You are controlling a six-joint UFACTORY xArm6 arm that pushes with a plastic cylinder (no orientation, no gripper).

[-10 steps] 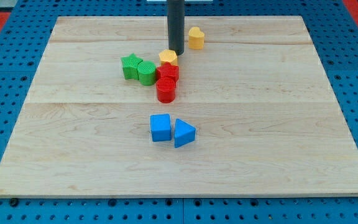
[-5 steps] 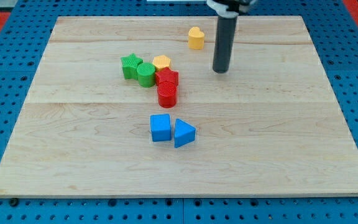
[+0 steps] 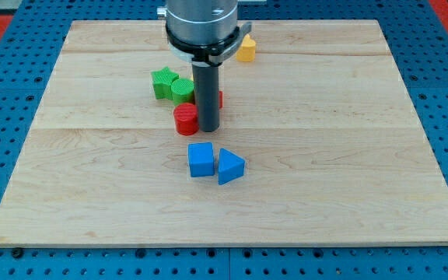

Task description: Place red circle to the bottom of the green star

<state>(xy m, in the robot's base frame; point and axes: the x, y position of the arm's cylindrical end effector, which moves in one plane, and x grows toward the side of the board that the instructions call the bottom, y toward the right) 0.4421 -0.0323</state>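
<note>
Where the rod ends: my tip touches the red circle's right side.
Tool: a plain rod without jaws, pinching nothing.
Red circle: below the green star and green cylinder.
Worktop: pale wooden board on blue pegboard.

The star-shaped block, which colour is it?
Green; the star shows clearly in the camera view.
</note>
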